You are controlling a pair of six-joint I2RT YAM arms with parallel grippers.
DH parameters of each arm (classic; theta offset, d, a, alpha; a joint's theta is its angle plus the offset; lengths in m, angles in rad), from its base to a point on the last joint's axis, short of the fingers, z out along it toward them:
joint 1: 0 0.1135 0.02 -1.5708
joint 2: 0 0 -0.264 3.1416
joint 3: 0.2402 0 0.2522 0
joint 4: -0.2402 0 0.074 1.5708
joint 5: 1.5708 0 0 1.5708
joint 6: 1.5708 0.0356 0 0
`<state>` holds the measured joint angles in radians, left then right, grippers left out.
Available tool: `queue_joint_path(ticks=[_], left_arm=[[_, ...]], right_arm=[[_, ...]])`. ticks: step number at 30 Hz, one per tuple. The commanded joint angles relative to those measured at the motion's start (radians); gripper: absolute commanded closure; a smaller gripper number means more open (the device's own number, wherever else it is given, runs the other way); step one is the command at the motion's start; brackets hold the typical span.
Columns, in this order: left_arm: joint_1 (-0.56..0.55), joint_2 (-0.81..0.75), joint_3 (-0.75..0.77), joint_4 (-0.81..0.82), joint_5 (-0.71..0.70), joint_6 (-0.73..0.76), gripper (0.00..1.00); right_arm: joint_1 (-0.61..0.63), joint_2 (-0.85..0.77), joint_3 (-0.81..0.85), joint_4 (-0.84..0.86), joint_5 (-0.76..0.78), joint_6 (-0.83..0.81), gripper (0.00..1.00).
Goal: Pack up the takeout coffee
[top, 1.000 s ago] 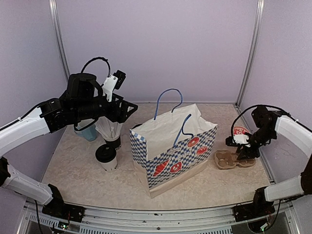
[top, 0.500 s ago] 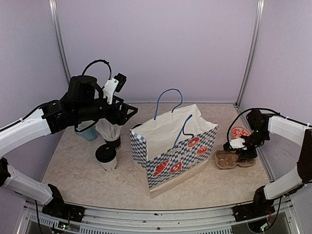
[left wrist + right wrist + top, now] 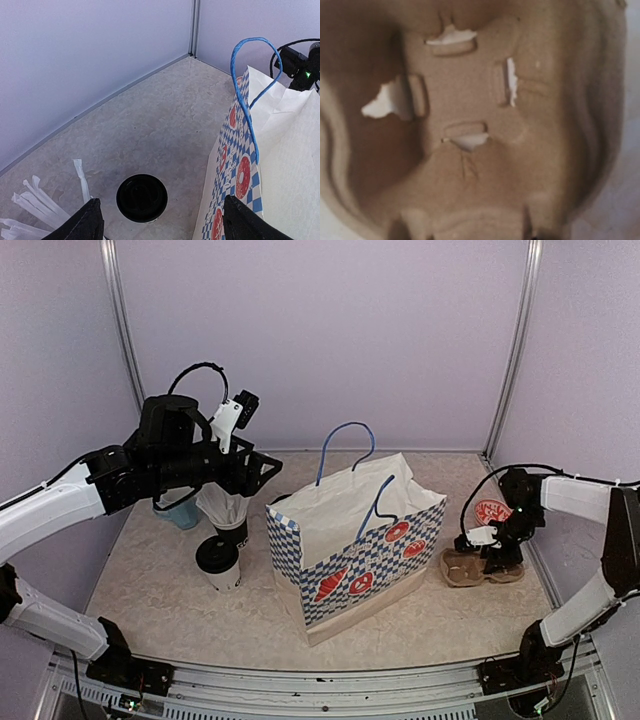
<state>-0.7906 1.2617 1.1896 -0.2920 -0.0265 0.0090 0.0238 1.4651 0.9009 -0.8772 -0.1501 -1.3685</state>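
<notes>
One takeout coffee cup, white with a black lid, stands left of the checkered paper bag. A second black-lidded cup stands between the straws and the bag's back corner, directly below my left gripper. That gripper hangs high with its jaws wide open and empty. My right gripper is down on the brown pulp cup carrier, right of the bag. The carrier fills the right wrist view, and the fingers are hidden there.
A black cup of white straws and a light-blue mug stand behind the front cup. The bag's blue handles stick up. A round red-and-white item lies near the right wall post.
My right gripper has come down and slightly left onto the carrier, the forearm folding in. The left arm has hardly moved.
</notes>
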Motion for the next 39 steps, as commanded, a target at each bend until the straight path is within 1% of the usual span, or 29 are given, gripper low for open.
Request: queue_joint_path(ticks=[1,5,12,15,19,23,28,30,36,39], left_arm=[[0.007,0.008,-0.012,0.030,0.020,0.013,0.20],[0.007,0.011,-0.014,0.029,0.022,0.013,0.20],[0.009,0.017,-0.012,0.031,0.022,0.013,0.20],[0.007,0.019,-0.010,0.031,0.022,0.013,0.20],[0.006,0.012,-0.007,0.030,0.022,0.013,0.20],[0.000,0.001,0.002,0.026,0.022,0.012,0.19],[-0.015,-0.010,0.038,0.016,0.065,0.026,0.19],[-0.025,-0.005,0.059,0.011,0.072,0.030,0.19],[-0.060,0.048,0.133,-0.026,0.076,0.030,0.19],[-0.083,0.062,0.144,-0.032,0.069,0.024,0.19]], right_arm=[[-0.007,0.021,0.019,0.010,0.009,-0.001,0.57],[-0.007,0.027,0.020,0.004,0.014,0.001,0.60],[-0.007,0.012,0.025,-0.020,0.005,0.012,0.73],[-0.007,0.008,0.027,-0.031,-0.003,0.016,0.77],[-0.007,-0.005,0.035,-0.057,-0.007,0.032,0.78],[-0.007,-0.067,0.092,-0.133,-0.047,0.058,0.78],[-0.007,-0.161,0.250,-0.241,-0.196,0.128,0.79],[-0.007,-0.173,0.371,-0.284,-0.274,0.170,0.78],[-0.002,-0.109,0.749,-0.402,-0.591,0.269,0.77],[0.047,-0.065,0.893,-0.409,-0.700,0.322,0.77]])
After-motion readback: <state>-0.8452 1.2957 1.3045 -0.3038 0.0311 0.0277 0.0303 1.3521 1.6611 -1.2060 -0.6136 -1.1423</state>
